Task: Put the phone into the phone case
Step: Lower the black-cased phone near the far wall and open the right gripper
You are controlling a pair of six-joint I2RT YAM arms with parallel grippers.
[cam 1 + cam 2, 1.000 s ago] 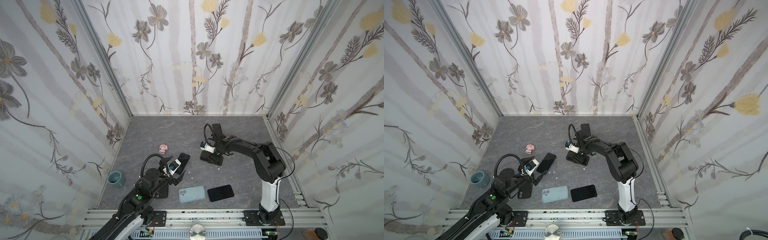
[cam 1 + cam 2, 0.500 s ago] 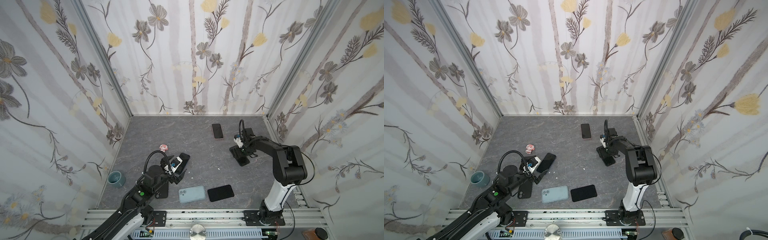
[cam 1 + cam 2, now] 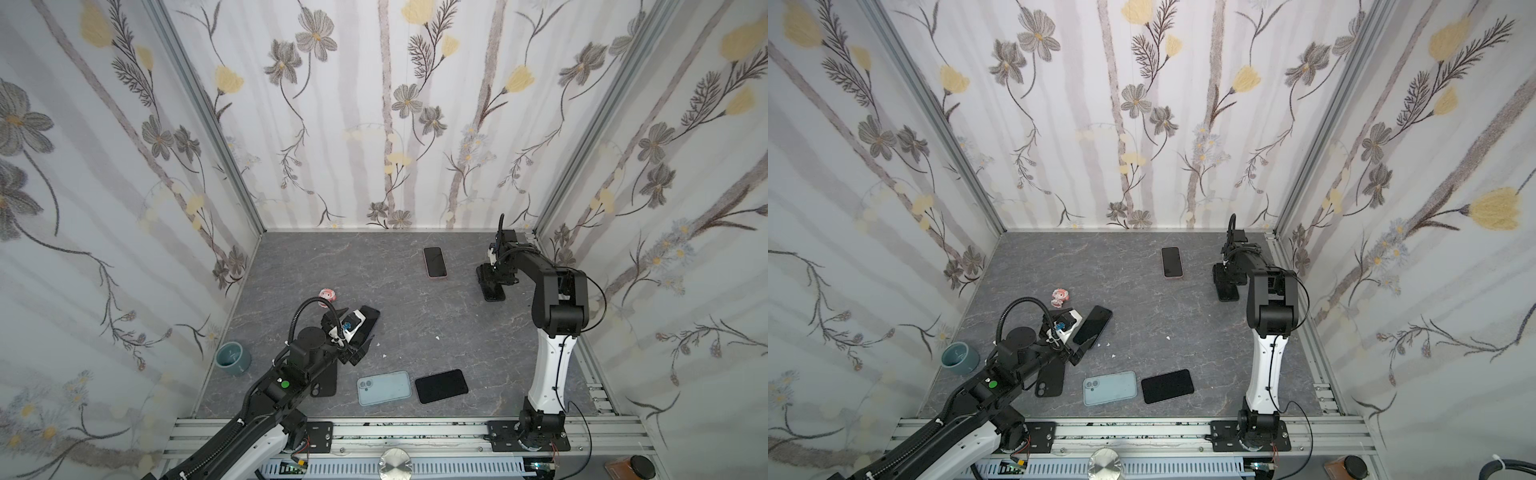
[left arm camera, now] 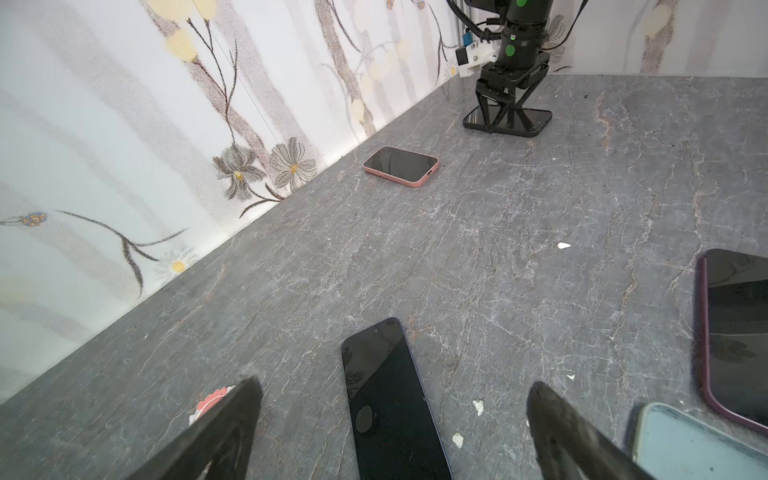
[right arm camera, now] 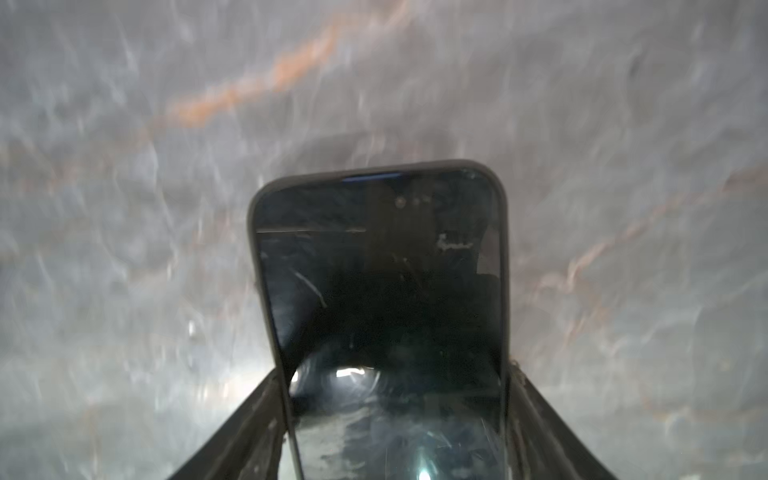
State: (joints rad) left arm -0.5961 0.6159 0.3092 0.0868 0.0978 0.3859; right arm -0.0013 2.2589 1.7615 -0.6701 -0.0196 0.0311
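My right gripper (image 5: 395, 370) is shut on a black phone (image 5: 382, 270) with a dark grey rim, its fingers pressed against both long edges. In both top views it holds that phone (image 3: 493, 294) low over the table at the back right. My left gripper (image 4: 392, 386) hangs open over a dark phone (image 4: 374, 353) that lies flat between its spread fingers, left of centre (image 3: 370, 318). A black phone case (image 3: 324, 384) with a camera hole lies partly under my left arm. A light blue case (image 3: 384, 387) lies near the front edge.
A phone in a pink case (image 3: 435, 262) lies at the back. A black phone (image 3: 441, 385) lies beside the light blue case. A teal cup (image 3: 232, 358) stands at the left wall, and a small pink figurine (image 3: 328, 295) sits behind my left gripper.
My right arm has swung from the middle of the table to the back right with the black phone in its grip, uncovering the pink-cased phone. The left gripper stays open and has barely shifted.
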